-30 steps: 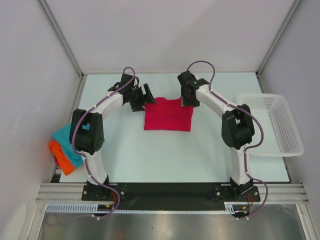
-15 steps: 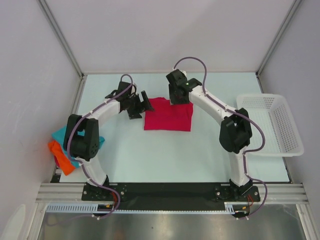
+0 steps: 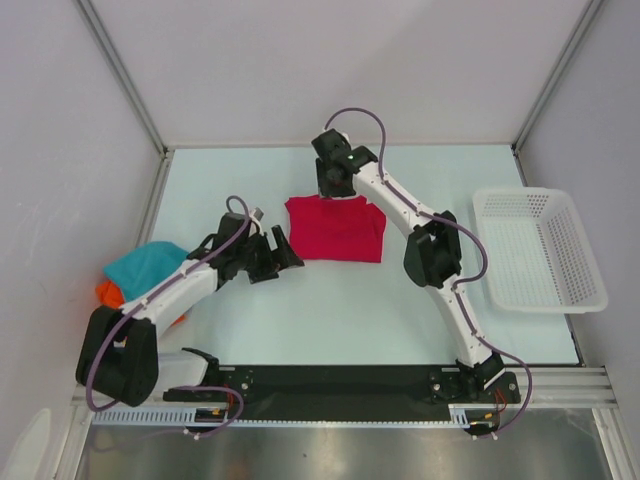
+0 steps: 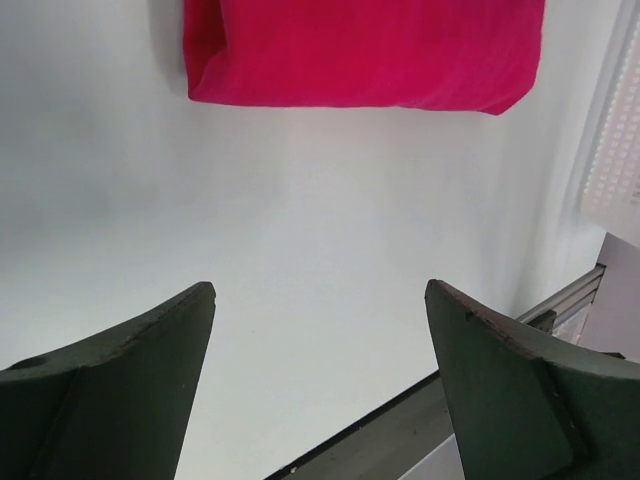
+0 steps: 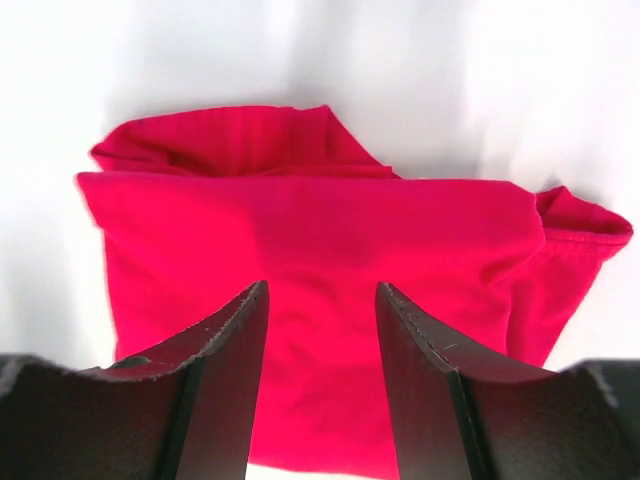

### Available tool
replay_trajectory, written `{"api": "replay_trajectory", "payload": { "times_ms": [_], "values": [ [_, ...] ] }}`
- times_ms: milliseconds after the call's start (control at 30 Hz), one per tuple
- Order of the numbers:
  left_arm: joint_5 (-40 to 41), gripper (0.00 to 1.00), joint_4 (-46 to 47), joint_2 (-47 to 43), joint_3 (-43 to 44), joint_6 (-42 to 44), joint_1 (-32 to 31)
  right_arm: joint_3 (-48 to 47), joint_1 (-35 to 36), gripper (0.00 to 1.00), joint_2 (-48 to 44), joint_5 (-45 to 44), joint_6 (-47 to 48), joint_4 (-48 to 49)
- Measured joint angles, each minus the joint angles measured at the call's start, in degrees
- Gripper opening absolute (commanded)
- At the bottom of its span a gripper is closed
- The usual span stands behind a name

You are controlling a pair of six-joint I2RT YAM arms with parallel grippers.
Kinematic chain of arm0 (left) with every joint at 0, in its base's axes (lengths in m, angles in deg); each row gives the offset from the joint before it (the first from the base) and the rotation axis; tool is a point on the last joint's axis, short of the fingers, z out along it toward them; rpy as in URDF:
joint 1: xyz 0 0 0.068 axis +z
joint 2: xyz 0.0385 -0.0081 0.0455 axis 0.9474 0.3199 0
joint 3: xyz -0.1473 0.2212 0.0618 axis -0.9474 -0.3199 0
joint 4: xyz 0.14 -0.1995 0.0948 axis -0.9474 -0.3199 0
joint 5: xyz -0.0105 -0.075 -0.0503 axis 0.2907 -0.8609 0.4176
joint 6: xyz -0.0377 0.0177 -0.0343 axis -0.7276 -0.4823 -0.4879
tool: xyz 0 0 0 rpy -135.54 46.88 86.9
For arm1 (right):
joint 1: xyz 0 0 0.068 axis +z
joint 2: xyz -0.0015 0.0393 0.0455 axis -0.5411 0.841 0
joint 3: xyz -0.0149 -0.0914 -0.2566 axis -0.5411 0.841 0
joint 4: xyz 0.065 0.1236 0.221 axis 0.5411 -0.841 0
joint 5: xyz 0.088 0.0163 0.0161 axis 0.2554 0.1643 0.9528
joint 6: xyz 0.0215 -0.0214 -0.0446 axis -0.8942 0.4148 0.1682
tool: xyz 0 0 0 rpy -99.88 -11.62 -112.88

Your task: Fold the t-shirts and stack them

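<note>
1. Centrally, the folded crimson-pink t-shirt [image 3: 335, 228] lies on the table [image 3: 330, 310].
2. Left gripper [image 3: 285, 250], spread wide and empty, hovers just beside its near-left corner.
3. Right gripper [image 3: 333, 190], parted and empty, hangs over its far edge.

crimson t-shirt [image 3: 336, 228] folded, mid-table | teal t-shirt [image 3: 146, 264] over orange t-shirt [image 3: 110, 293] (crumpled, left edge)
</note>
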Motion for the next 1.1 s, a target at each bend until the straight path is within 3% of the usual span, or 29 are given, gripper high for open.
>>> {"api": "replay_trajectory", "payload": {
  "times_ms": [400,1100],
  "values": [
    [0.66,0.91,-2.67,-11.28,-2.75,-0.35,0.02,1.05,-5.18,0.52,1.86,2.71,-0.20,1.07],
    [3.78,0.91,-11.58,-15.96,-5.05,-0.37,0.00,2.01,-11.56,0.50,9.42,8.33,-0.22,8.79]
  ]
}}
